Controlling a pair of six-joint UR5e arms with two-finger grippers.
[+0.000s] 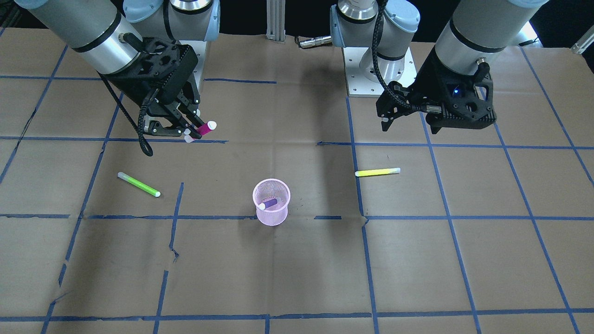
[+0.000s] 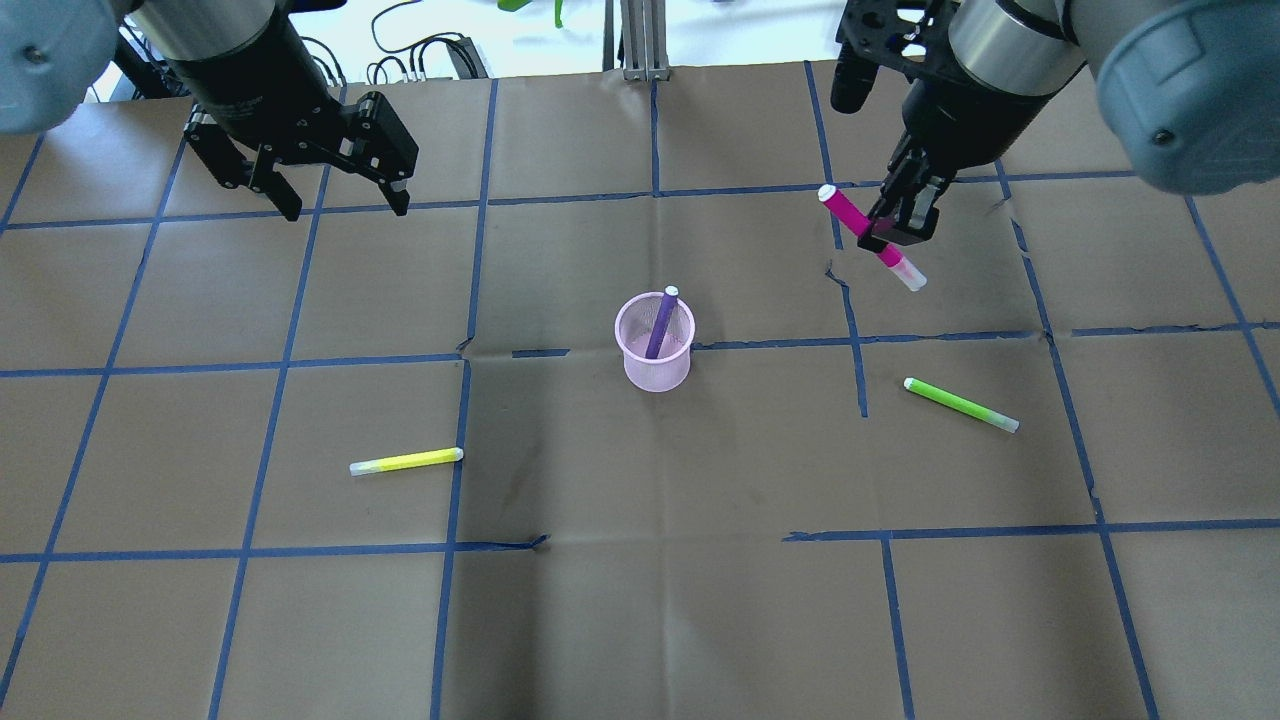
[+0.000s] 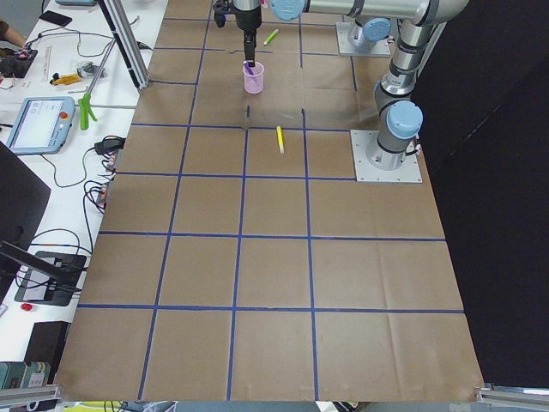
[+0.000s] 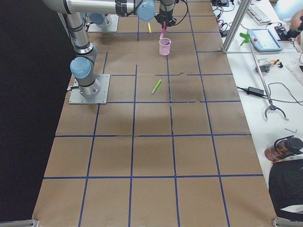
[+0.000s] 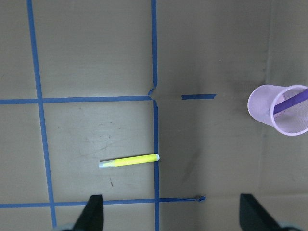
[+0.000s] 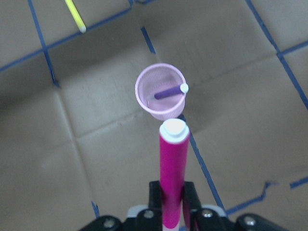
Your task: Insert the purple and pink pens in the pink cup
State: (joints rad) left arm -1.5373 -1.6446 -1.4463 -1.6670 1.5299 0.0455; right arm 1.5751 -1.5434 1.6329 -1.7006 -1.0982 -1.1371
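The pink mesh cup [image 2: 654, 341] stands upright at the table's middle; it also shows in the front view [image 1: 271, 202] and the right wrist view [image 6: 160, 91]. A purple pen [image 2: 661, 322] leans inside it. My right gripper [image 2: 886, 233] is shut on the pink pen [image 2: 868, 236] and holds it tilted in the air, to the right of and beyond the cup. In the right wrist view the pink pen [image 6: 173, 173] points toward the cup. My left gripper [image 2: 343, 208] is open and empty, high over the far left of the table.
A yellow pen [image 2: 406, 461] lies on the table left of the cup. A green pen [image 2: 961, 404] lies to the cup's right. Brown paper with blue tape lines covers the table [image 2: 640, 600].
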